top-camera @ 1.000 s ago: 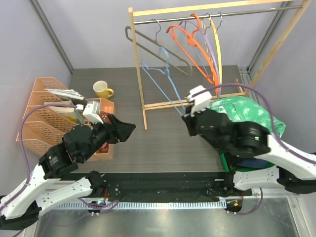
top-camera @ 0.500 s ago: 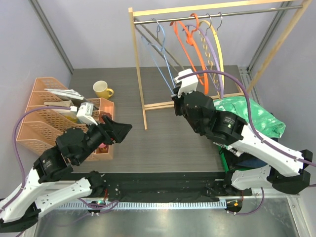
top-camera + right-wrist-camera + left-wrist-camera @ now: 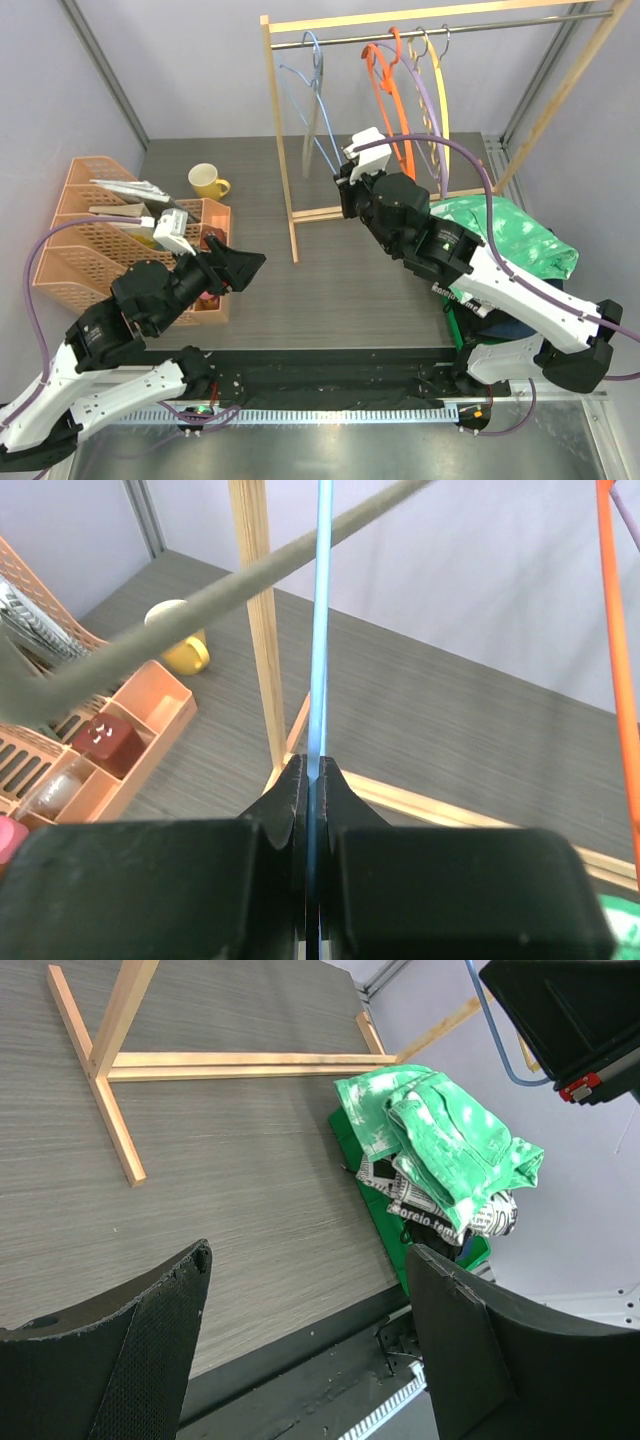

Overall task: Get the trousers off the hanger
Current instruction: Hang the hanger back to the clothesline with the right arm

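While the top view takes in both arms and the rail [image 3: 430,30], the wrist views each show less. Top: right gripper [image 3: 345,185] up at the blue hanger [image 3: 316,70], left gripper [image 3: 245,265] over the tabletop's [image 3: 330,290] left side. The trousers [image 3: 505,225] are piled at its right edge, well apart from both.

Left wrist: jaws spread wide. The pile shows three layers: green-mottled on top, then newsprint, then black.

Right wrist: jaws pressed together, pinching one blue hanger wire. One grey hanger [image 3: 250,580] crosses beside it.

Yellow mug [image 3: 206,181], orange file rack [image 3: 88,172], wooden stand [image 3: 279,130]
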Available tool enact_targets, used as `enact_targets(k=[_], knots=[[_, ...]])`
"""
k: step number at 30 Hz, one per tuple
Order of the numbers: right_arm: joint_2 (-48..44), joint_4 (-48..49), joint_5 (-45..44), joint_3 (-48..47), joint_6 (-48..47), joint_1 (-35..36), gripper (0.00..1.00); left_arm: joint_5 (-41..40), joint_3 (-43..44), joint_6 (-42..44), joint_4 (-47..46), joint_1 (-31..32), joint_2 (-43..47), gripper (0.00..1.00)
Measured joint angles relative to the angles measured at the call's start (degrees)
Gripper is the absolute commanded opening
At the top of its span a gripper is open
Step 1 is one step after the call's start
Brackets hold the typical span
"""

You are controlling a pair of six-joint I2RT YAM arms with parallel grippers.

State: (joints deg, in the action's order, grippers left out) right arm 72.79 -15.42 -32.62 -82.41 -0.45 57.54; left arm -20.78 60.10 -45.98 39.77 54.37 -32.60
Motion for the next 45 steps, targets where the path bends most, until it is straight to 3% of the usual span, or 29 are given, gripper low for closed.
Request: enact_targets(k=[31,34,35,39,40,41,45], knots=[[8.9,23.08,-1.99,8.52,1.81,-2.16,0.01,0.02,1.51,1.4,1.29,0.0,0.0,0.79],[9.07,23.34,-1.97,8.68,2.71,-2.23,0.22,0.02,1.51,1.4,1.33,0.0,0.0,0.79],[8.96,23.21,-1.92,8.7,3.15,-2.25,0.4,0.02,1.51,1.4,1.36,0.0,0.04,0.79],[7.91,19.76,-0.7,8.87,5.6,-2.27,0.79,0.07,1.51,1.36,1.44,0.0,0.13,0.8],[7.5,18.18,-0.24,8.83,6.38,-2.27,0.83,0.26,1.51,1.31,1.44,0.0,0.11,0.8],[6.91,15.8,0.22,8.74,7.02,-2.21,0.95,0.44,1.51,1.25,1.44,0.0,0.02,0.81],[4.17,8.33,1.44,8.85,9.88,-1.4,1.0,1.03,0.96,1.01,0.96,0.0,-0.46,0.82]])
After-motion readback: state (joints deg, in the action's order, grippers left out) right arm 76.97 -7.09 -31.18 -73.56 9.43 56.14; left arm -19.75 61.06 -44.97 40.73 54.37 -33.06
